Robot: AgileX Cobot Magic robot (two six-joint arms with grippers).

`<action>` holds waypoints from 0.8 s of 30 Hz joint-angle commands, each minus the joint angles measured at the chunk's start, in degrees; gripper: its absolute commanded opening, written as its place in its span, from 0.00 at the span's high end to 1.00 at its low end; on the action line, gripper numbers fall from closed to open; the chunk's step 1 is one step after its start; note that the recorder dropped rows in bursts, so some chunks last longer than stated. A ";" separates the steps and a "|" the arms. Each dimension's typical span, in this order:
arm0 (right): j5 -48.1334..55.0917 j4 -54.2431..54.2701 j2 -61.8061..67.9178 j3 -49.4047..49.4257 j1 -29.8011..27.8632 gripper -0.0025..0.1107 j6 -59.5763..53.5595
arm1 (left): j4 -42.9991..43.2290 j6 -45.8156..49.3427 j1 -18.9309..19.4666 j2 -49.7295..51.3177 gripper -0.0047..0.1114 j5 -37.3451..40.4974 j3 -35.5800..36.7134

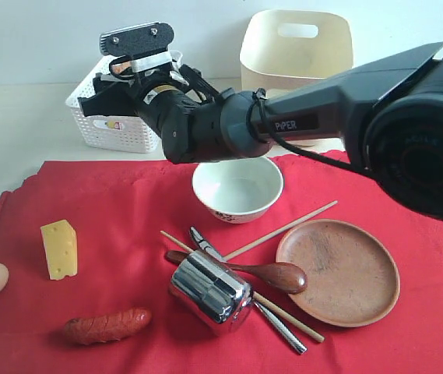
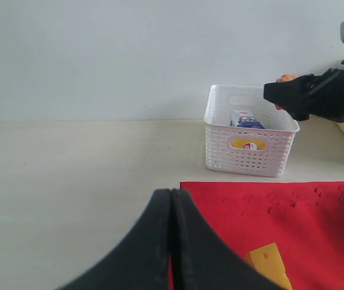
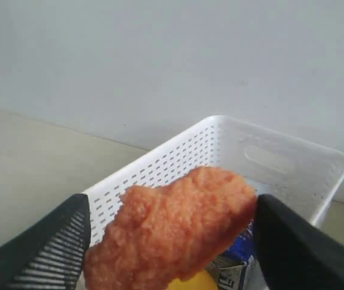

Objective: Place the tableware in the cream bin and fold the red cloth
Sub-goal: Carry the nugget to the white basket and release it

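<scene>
Exterior: the only readable writing is "PiPER" on the right arm (image 1: 297,123). That arm stretches low across toward 10 o'clock, with the right gripper (image 1: 110,82) over the white lattice basket (image 1: 96,132). The bowl (image 1: 237,206), steel cup (image 1: 209,292), brown plate (image 1: 338,273), wooden spoon (image 1: 275,276), knife (image 1: 282,329) and chopsticks (image 1: 299,222) lie on the red cloth (image 1: 128,202), around 5 o'clock from the gripper. The cream bin (image 1: 295,47) is roughly at 3.

Left wrist: the left gripper (image 2: 172,196) has its fingers pressed together.

Right wrist: jaws wide, clamped on an orange crumbed chunk (image 3: 178,229) above the basket. The blue carton (image 3: 235,266) print is too blurry to read.
</scene>
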 commanded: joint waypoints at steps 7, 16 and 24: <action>-2.62 5.70 2.66 -3.69 -0.28 0.36 0.75 | 0.08 0.16 0.05 -0.36 0.96 -0.12 0.17; -2.45 5.70 2.66 -3.69 -0.28 0.26 -0.32 | 0.08 0.16 0.05 -0.36 0.96 -0.12 0.17; 14.13 5.70 -1.49 -3.69 -0.28 0.26 -9.83 | 0.08 0.16 0.05 -0.36 0.96 -0.12 0.17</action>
